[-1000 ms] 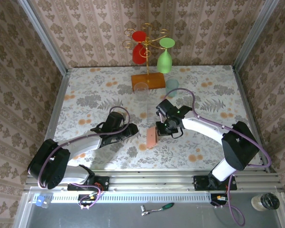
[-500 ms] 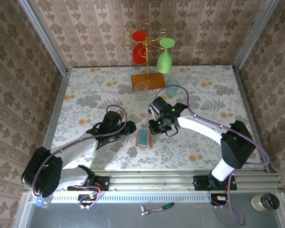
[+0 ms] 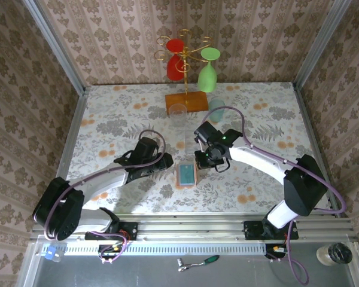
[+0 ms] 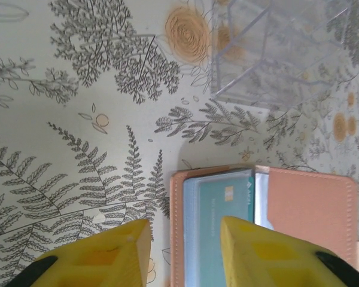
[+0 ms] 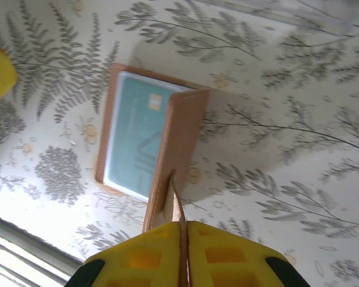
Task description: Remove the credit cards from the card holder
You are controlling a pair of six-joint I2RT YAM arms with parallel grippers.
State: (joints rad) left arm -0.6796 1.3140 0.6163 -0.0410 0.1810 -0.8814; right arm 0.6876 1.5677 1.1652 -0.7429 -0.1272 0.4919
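1. Card holder [image 3: 178,177]: lies open on the floral table [image 3: 107,119], approx. centre-front, between the two arms. One half lies flat. The other half (cover flap) is raised, tilted up toward the R side.

2. Credit card [image 4: 218,209]: teal, seated in the flat half's pocket, face up. Any cards beneath it can't be made out.

3. R gripper [image 5: 182,230]: fingers pressed together on the raised flap's free edge, so the flap is pinched and held up. In the top view the R gripper sits just beside the holder's R edge, touching it.

4. L gripper [image 4: 184,230]: jaws part-way apart, nothing held. In the L wrist view the holder's outer salmon edge lies in the gap between the two yellow fingers [image 4: 102,257], and one finger overlaps the teal card area. Can't tell whether there is contact w/ holder or card. In the top view the L gripper is just beside the holder's L edge.

5. Ref. items: clear plastic box [image 4: 275,54] stands on the table beyond the holder, apart from it.
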